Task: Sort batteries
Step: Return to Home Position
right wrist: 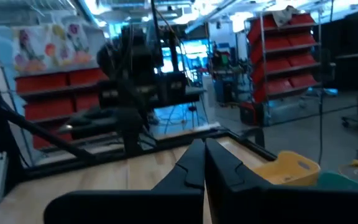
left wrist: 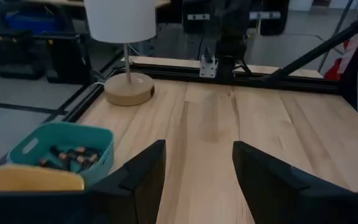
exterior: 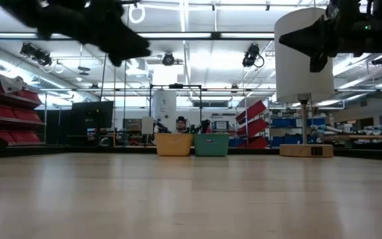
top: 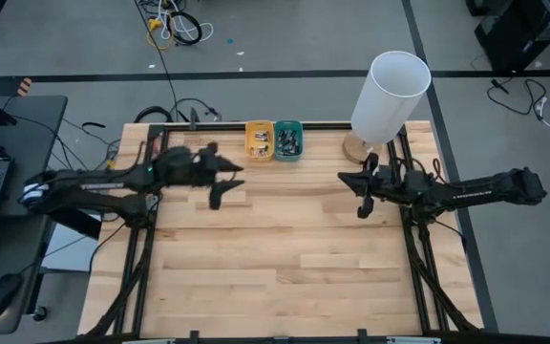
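My left gripper (left wrist: 197, 148) hangs spread, right gripper (right wrist: 204, 149) pinched closed; small dark cylindrical batteries (left wrist: 68, 155) lie in the far teal plastic tray (left wrist: 55, 131).

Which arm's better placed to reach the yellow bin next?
Left, probably. The left gripper is open and hangs closer to the yellow bin; the right gripper is shut and sits farther off, past the teal bin.
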